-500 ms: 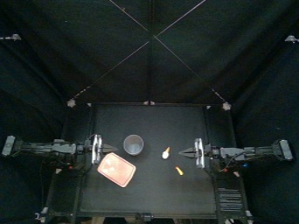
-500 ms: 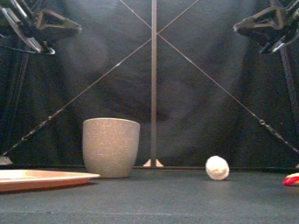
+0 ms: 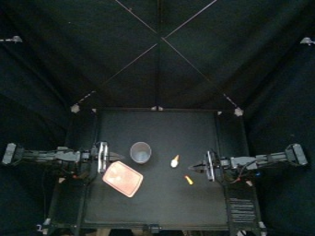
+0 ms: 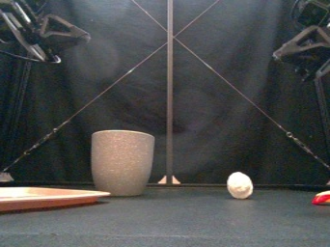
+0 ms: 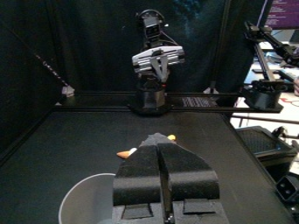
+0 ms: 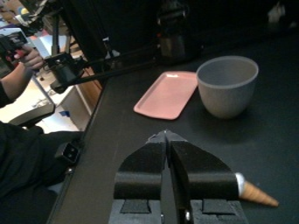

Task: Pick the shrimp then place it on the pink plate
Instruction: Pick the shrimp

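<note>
**Holdings on the surface: shrimp at rest, both tools closed and empty**

Item 1. Shrimp (image 3: 189,180): a small red-orange toy lying on the black surface (image 3: 160,205), right of the middle and toward the front. In the front view only its end shows, at the right edge (image 4: 322,198). Nothing touches it. It is well apart from the pink tray.

Item 2. Pink tray (image 3: 123,178): flat, lying left of the middle with its corners turned askew to the surface's edges. In the front view it shows as a low rim at the lower left (image 4: 45,198).

Item 3. Grey speckled cup (image 3: 140,151): tall and upright, just behind the tray's back-right corner, with its mouth open upward.

Item 4. Pale toy with a tapered orange end (image 3: 175,161): it lies on its side between the cup and the shrimp, just behind and to the left of the shrimp. It is apart from both.

Item 5. Left tool (image 5: 162,140): jaws pressed together along a thin seam, gripping nothing. It is raised over the surface's left side, beside the tray's back-left edge, with the cup just ahead of it.

Item 6. Right tool (image 6: 167,138): jaws likewise closed on nothing. It is raised over the right side, just right of the two toys. The shrimp lies a little in front of its line and the pale toy a little behind it.
</note>
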Robot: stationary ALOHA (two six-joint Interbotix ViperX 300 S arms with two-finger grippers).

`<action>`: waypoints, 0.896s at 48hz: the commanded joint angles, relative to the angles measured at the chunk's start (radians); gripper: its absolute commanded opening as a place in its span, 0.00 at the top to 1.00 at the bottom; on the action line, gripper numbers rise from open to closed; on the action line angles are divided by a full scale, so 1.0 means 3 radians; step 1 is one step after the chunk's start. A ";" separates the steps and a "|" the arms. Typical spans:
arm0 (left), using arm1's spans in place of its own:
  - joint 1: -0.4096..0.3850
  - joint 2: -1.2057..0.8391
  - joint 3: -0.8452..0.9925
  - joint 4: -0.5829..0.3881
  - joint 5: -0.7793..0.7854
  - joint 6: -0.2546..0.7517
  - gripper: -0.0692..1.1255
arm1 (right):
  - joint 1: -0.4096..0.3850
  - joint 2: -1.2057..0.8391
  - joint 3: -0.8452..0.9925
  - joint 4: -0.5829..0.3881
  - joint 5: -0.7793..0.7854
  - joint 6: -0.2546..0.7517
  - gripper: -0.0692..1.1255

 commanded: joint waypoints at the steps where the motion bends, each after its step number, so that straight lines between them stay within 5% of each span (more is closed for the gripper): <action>1: 0.0015 0.0020 -0.0082 0.0000 -0.0015 0.0000 0.88 | 0.0000 0.0138 0.0056 0.0205 -0.0005 0.0189 0.83; 15: 0.0046 0.0026 -0.0077 -0.0031 -0.0015 -0.0015 0.88 | -0.0036 0.0424 0.0164 0.0516 0.0256 0.0649 0.39; 24: 0.0046 0.0026 -0.0082 -0.0097 -0.0015 -0.0010 0.88 | -0.0066 0.0654 0.0102 0.0818 0.0951 0.1053 0.14; 35: 0.0082 0.0026 -0.0092 -0.0097 -0.0056 -0.0010 0.88 | -0.0138 0.0787 -0.0112 0.0716 0.2020 0.1421 0.13; 43: 0.0107 0.0020 -0.0092 -0.0097 -0.0077 -0.0005 0.88 | -0.0133 0.0803 -0.0189 0.0506 0.1948 0.1616 0.13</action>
